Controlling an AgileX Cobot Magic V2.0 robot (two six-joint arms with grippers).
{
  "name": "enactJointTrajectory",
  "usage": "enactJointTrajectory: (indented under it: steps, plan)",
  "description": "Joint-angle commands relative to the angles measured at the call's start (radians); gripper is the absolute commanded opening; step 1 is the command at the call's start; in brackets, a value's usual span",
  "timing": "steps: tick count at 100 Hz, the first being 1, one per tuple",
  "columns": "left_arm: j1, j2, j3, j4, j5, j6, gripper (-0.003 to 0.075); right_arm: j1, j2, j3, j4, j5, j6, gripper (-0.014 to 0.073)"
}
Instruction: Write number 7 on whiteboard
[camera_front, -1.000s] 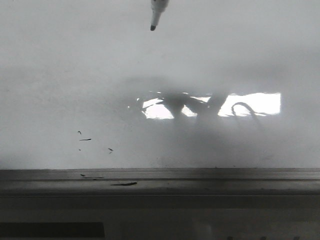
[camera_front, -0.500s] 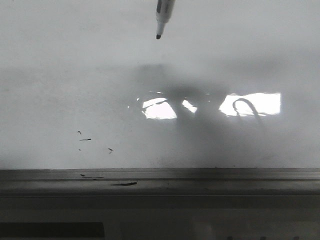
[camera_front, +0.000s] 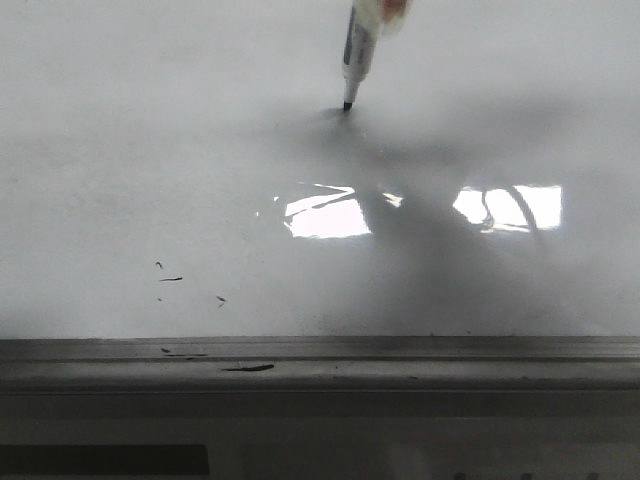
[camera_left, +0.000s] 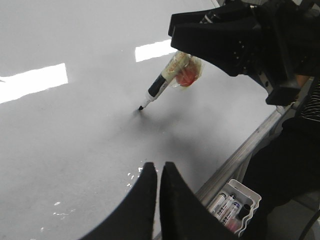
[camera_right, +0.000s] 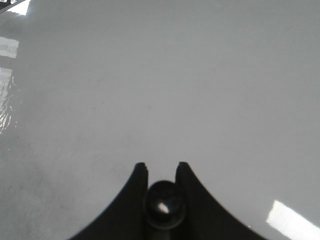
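From my remote console: my right gripper (camera_right: 161, 167) clamps a marker (camera_front: 359, 55), its black tip touching the whiteboard (camera_front: 150, 150) near twelve o'clock in the front view, its upper barrel cut off by the frame. No stroke of the number 7 is discernible. My left gripper (camera_left: 157, 172) hovers with fingers nearly together, holding nothing.

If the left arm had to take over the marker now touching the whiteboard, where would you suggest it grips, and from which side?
Probably the marker by its dark lower barrel, between the tip and the plastic-wrapped upper end that the right gripper clamps. It leans, tip on the whiteboard, so come from the side, jaws across the barrel. The left gripper is shut and must open first.
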Motion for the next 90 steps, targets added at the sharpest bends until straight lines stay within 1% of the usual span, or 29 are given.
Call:
enactJointTrajectory:
  steps: [1, 25, 37, 43, 54, 63, 71, 81, 90]
  plan:
    - [0.005, -0.001, -0.027, -0.040, 0.008, -0.004, -0.0020, -0.007, -0.010, -0.027, -0.002, -0.046, -0.010, -0.0064]
    - [0.005, -0.001, -0.027, -0.040, 0.008, -0.004, -0.0020, -0.026, -0.002, -0.027, 0.019, -0.037, -0.015, -0.0064]
    - [0.005, -0.001, -0.027, -0.040, 0.008, -0.004, -0.0020, -0.030, -0.021, -0.027, 0.103, 0.004, -0.132, -0.0064]
    - [0.005, -0.001, -0.027, -0.040, 0.008, -0.004, -0.0020, -0.030, -0.044, -0.027, 0.195, 0.018, -0.223, -0.0064]
    - [0.005, -0.001, -0.027, -0.040, 0.008, -0.004, -0.0020, -0.030, -0.088, -0.027, 0.318, 0.025, -0.321, -0.0064]
    - [0.005, -0.001, -0.027, -0.040, 0.008, -0.004, -0.0020, -0.030, -0.116, -0.027, 0.350, 0.059, -0.369, -0.0064]
    - [0.005, -0.001, -0.027, -0.040, 0.006, -0.004, -0.0020, -0.030, -0.121, -0.027, 0.350, 0.088, -0.368, -0.0064]
    - [0.005, -0.001, -0.027, -0.040, 0.006, -0.004, -0.0020, -0.030, -0.121, -0.027, 0.359, 0.184, -0.368, -0.0064]
    - [0.005, -0.001, -0.027, -0.040, 0.006, -0.004, -0.0020, -0.030, -0.121, -0.027, 0.376, 0.350, -0.368, -0.0064]
